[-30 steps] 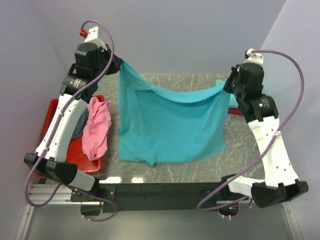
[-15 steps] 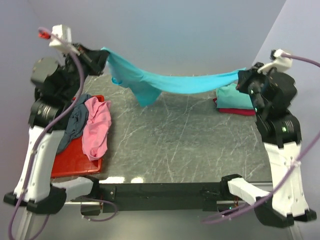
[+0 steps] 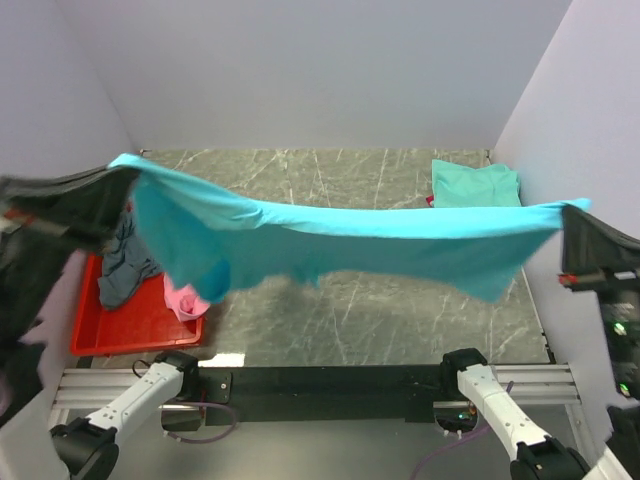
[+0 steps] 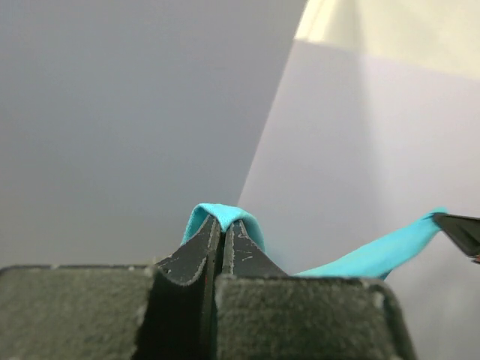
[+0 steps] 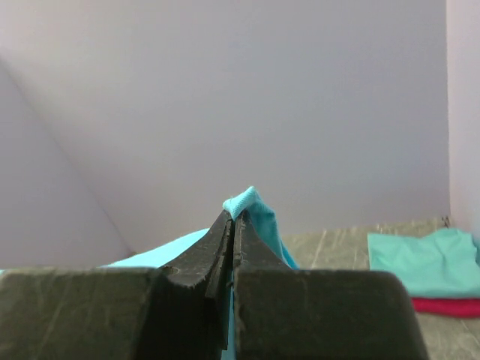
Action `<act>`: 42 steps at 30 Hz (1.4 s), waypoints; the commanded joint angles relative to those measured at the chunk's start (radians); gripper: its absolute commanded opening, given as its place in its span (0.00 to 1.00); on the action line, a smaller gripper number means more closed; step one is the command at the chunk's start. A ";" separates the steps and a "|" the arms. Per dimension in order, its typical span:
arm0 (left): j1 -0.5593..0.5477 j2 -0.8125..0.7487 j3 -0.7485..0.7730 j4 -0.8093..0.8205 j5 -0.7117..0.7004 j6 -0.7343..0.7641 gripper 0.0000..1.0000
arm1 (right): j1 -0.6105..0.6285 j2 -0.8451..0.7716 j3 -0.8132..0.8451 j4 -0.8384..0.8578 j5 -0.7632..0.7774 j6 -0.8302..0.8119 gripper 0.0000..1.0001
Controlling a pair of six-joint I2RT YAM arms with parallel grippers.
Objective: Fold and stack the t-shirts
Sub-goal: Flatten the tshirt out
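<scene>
Pinching turquoise shirt [image 3: 350, 235] — left claw [image 4: 221, 225], right claw [image 5: 233, 217] — cloth partly screens pink shirt [image 3: 182, 298], tray [image 3: 130, 330]

Plain pale lilac walls enclose the scene: a back wall [image 3: 320, 70] across the top, a left wall [image 3: 50, 90] and a right wall [image 3: 590, 110] at the sides. Below lies a dark grey, white-veined bench [image 3: 380, 310], evenly lit, with a glare patch [image 3: 225, 358] at its near edge.

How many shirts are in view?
5: turquoise shirt held between left gripper and right gripper; mint-green shirt atop crimson shirt, far right; slate-grey shirt and pink shirt in red tray. Others possibly hidden.
</scene>
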 commanded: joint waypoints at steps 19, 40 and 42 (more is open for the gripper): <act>0.005 0.385 -0.552 0.236 -0.086 0.009 0.01 | -0.008 0.277 -0.683 0.264 0.154 0.044 0.00; 0.119 1.188 -0.272 0.269 -0.085 0.029 0.01 | -0.031 1.201 -0.401 0.461 0.248 -0.009 0.00; 0.136 1.226 -0.219 0.274 -0.033 0.020 0.01 | -0.031 1.251 -0.331 0.438 0.259 -0.011 0.00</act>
